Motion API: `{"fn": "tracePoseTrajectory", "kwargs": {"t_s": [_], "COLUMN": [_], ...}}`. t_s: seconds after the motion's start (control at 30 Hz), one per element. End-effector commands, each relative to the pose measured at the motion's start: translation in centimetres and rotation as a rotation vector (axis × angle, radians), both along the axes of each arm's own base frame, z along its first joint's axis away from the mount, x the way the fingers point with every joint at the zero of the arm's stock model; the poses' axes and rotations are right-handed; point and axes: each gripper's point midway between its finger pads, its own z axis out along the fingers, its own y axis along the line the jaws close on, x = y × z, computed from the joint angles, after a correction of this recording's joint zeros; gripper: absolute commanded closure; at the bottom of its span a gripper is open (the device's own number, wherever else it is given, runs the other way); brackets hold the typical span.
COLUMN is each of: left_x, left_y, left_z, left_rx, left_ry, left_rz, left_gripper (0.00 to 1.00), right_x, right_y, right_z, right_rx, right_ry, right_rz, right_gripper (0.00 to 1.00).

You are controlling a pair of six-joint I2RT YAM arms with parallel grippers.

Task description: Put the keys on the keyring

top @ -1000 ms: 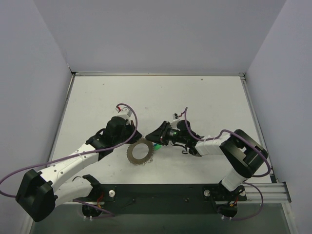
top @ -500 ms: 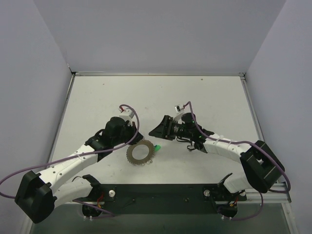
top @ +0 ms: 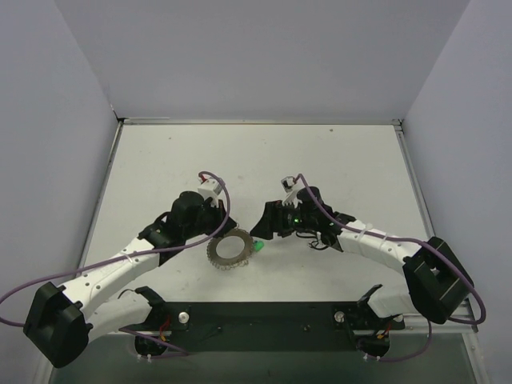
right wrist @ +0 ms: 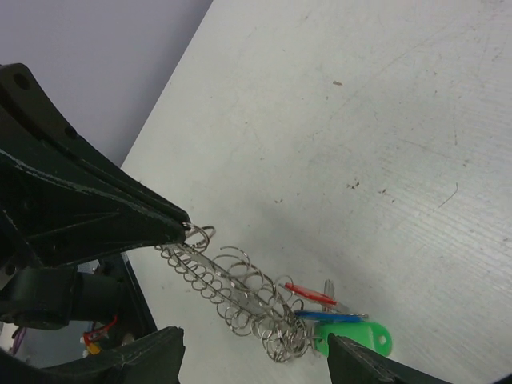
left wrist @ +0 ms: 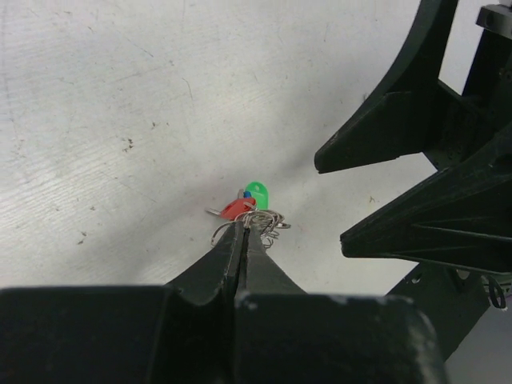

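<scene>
Left gripper [left wrist: 242, 230]: at the left edge of the keyring, jaws pressed together and clamped on one end loop of the wire (the right wrist view shows the tip pinching that loop).
Keyring [top: 230, 250]: held up off the table [top: 160, 160] by the left gripper, between the two grippers. From above it shows as a round coiled loop. From the right wrist it shows as a slack spiral running from the left gripper's tip down to the keys.
Red key [right wrist: 308, 294]: at the end of the keyring away from the left gripper, touching the coils.
Blue key [right wrist: 332, 317]: just beside the red key, on the side away from the keyring's clamped end.
Green key [top: 258, 246]: outermost of the three, at the right edge of the keyring, head hanging in the air.
Threading: can't tell whether each key is on the wire or only lying against it (coils overlap there).
Right gripper [top: 258, 229]: just right of the keyring and above the keys, jaws well apart and gripping nothing, its tips pointing toward the left gripper.
</scene>
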Motion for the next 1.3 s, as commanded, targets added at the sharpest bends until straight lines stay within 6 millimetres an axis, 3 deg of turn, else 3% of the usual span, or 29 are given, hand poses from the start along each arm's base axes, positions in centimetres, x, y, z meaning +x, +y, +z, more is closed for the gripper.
{"fn": "tracePoseTrajectory", "kwargs": {"t_s": [0.0, 0.03, 0.13, 0.23, 0.37, 0.4, 0.5, 0.6, 0.7, 0.8, 0.87, 0.93, 0.97, 1.07, 1.2, 1.27], "left_x": [3.6, 4.3, 5.1, 4.7, 3.1, 2.5, 0.9, -0.6, -1.5, -2.4, -2.9, -3.7, -3.8, -4.7, -5.6, -6.2], "left_y": [-0.4, -0.3, -0.8, -1.5, -1.9, -1.5, -1.4, -1.7, -2.3, -3.0, -3.5, -3.6, -3.8, -4.5, -5.0, -5.0], "left_z": [5.3, 6.7, 8.0, 7.8, 3.6, 0.4, -4.1, -5.6, -4.6, -2.3, 0.2, 1.1, 2.6, 4.6, 6.2, 6.2], "left_rx": [0.001, 0.02, 0.034, 0.007, 0.014, 0.041, 0.027, -0.024, -0.061, -0.086, -0.111, -0.108, -0.124, -0.19, -0.214, -0.207], "left_ry": [-0.174, -0.213, -0.242, -0.241, -0.155, -0.104, -0.001, 0.05, 0.031, -0.026, -0.083, -0.091, -0.118, -0.136, -0.135, -0.119], "left_rz": [0.051, 0.058, 0.046, 0.021, 0.003, 0.008, 0.011, -0.012, -0.076, -0.179, -0.252, -0.302, -0.318, -0.37, -0.437, -0.462], "left_gripper": [1.0, 1.0, 1.0, 1.0, 1.0, 1.0, 1.0, 1.0, 1.0, 1.0, 1.0, 1.0, 1.0, 1.0, 1.0, 1.0], "right_x": [1.1, 1.3, 1.2, 1.2, 1.0, 0.8, 0.4, 0.0, -0.3, -0.7, -0.8, -1.5, -1.5, -1.8, -1.9, -2.1], "right_y": [-1.4, -1.7, -2.6, -3.1, -3.8, -3.9, -3.7, -3.3, -2.7, -1.7, -0.9, -0.5, -0.1, 0.6, 0.8, 0.8], "right_z": [2.1, 2.4, 2.4, 2.6, 1.5, 1.2, 0.8, 1.2, 1.9, 3.6, 5.4, 6.4, 7.4, 9.7, 11.8, 12.4], "right_rx": [-0.011, -0.016, -0.035, -0.032, -0.063, -0.07, -0.071, -0.06, -0.049, -0.031, 0.003, 0.028, 0.05, 0.091, 0.113, 0.129], "right_ry": [-0.109, -0.125, -0.14, -0.149, -0.139, -0.134, -0.126, -0.142, -0.174, -0.208, -0.247, -0.248, -0.265, -0.301, -0.355, -0.365], "right_rz": [-0.05, -0.067, -0.093, -0.11, -0.126, -0.124, -0.096, -0.05, 0.019, 0.112, 0.172, 0.232, 0.254, 0.31, 0.348, 0.374], "right_gripper": [0.28, 0.28, 0.28, 0.28, 0.28, 0.28, 0.28, 0.28, 0.28, 0.29, 0.29, 0.29, 0.3, 0.33, 0.35, 0.36]}}
